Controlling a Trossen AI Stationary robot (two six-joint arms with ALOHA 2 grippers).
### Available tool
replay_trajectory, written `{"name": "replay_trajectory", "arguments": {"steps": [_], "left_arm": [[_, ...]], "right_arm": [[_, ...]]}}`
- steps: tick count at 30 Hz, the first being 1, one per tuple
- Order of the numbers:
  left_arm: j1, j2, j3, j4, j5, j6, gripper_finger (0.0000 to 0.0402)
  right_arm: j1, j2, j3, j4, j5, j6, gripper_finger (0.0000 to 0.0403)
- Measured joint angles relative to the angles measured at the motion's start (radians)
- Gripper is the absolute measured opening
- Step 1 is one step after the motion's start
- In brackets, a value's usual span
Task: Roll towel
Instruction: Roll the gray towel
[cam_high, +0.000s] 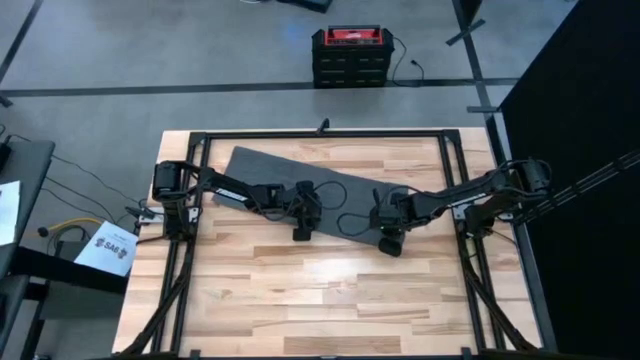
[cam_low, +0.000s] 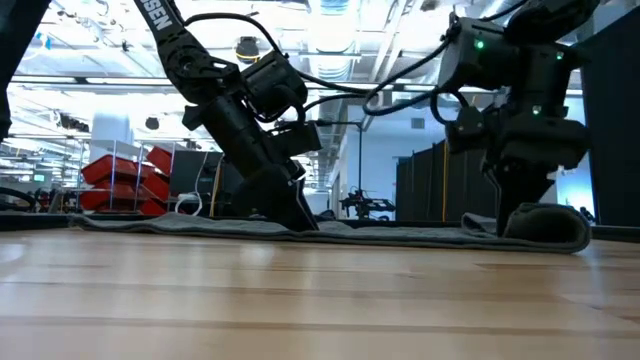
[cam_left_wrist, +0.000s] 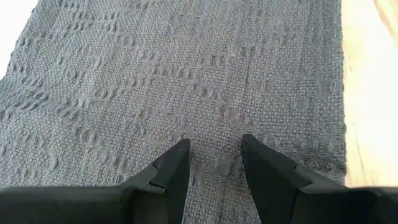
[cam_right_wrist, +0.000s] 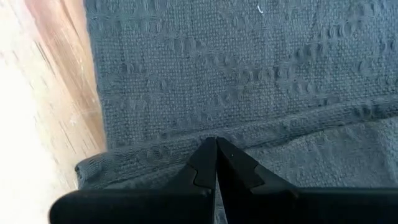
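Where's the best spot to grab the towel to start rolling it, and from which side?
Probably the right short end of the towel, coming down from above. It lies flat on the table, so only an edge gives a lip. The right pincer is shut on a folded edge; the left pincer is open on the cloth.

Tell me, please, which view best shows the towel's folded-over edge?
The right wrist view: the towel has a doubled edge pinched by the right gripper. The low view shows it as a raised lump; the high view hides it under the arm; the left wrist view shows only flat cloth.
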Motion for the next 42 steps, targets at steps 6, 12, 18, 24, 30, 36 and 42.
{"name": "replay_trajectory", "arguments": {"steps": [6,12,18,24,30,36,42], "left_arm": [[0.000,0.000,0.000,-0.001,0.000,-0.005,0.0133],[0.000,0.000,0.000,0.001,0.000,-0.005,0.0133],[0.000,0.000,0.000,0.002,0.000,-0.006,0.0133],[0.000,0.000,0.000,0.002,0.000,-0.006,0.0133],[0.000,0.000,0.000,0.001,0.000,-0.012,0.0133],[0.000,0.000,0.000,-0.002,0.000,-0.021,0.0133],[0.000,0.000,0.000,-0.002,0.000,-0.028,0.0133]], "right_arm": [[0.001,0.000,0.000,-0.025,0.006,0.016,0.0000],[0.015,0.000,0.001,-0.031,0.050,0.040,0.0000],[0.014,-0.001,0.011,0.127,0.037,-0.038,0.0000],[0.012,0.003,-0.011,0.106,-0.025,-0.027,0.0000],[0.013,0.003,-0.048,0.103,-0.083,0.023,0.0000],[0.013,0.002,-0.047,0.049,-0.024,0.035,0.0000],[0.017,-0.006,-0.025,-0.006,0.024,0.033,0.0000]]}}
